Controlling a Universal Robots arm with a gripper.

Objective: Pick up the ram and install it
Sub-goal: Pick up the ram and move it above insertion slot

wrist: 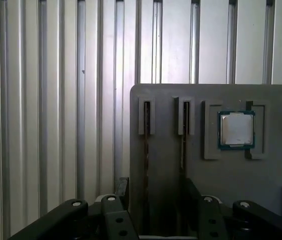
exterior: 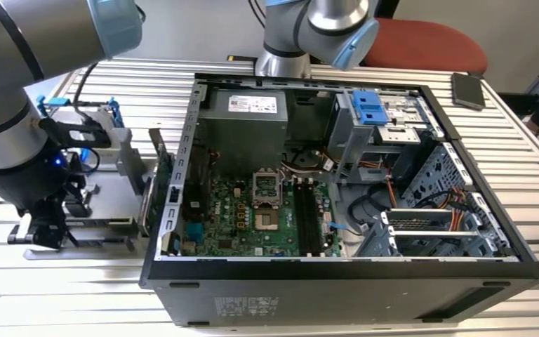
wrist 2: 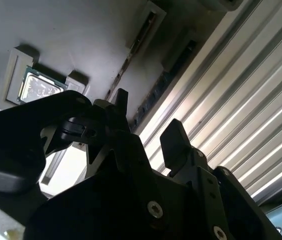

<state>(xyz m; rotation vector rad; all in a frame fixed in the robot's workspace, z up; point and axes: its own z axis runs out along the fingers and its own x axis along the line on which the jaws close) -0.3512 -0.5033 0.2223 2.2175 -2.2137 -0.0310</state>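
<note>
Ribbed aluminium surface (exterior: 64,309) runs under everything, w/ an open PC case (exterior: 344,295) lying on its side in the middle.

The ram (wrist: 146,150) stands on edge in a narrow slot of a grey tray (wrist: 163,97). It's the slot nearest the tray's outer edge, just beside the bare ribbed metal. In the second wrist view the ram (wrist 2: 163,82) reads as a thin dark strip along that edge. A second stick (wrist: 184,135) sits in the neighbouring slot, parallel and near.

The gripper (wrist: 156,184) hangs over the near end of the tray w/ its fingers (wrist 2: 173,137) spread apart. One finger is out past the tray edge and the other is beyond the ram's slot, so the ram's line runs between them. Nothing is clamped, and I can't tell if either finger touches the stick.

Further along the tray a square silver processor chip (wrist: 236,129) lies flat in its own recess, well apart from the gripper.

In the exterior view the tray is at the exterior view's left of the case, just beside its wall. The grey-and-blue arm (exterior: 8,119) reaches down over it there. Inside the case the green motherboard (exterior: 241,217) lies flat, w/ long black memory slots (exterior: 307,214) beside the square CPU socket (exterior: 264,188). A red chair (exterior: 429,42) stands behind the surface, and a dark flat device (exterior: 468,90) lies near the far corner.
</note>
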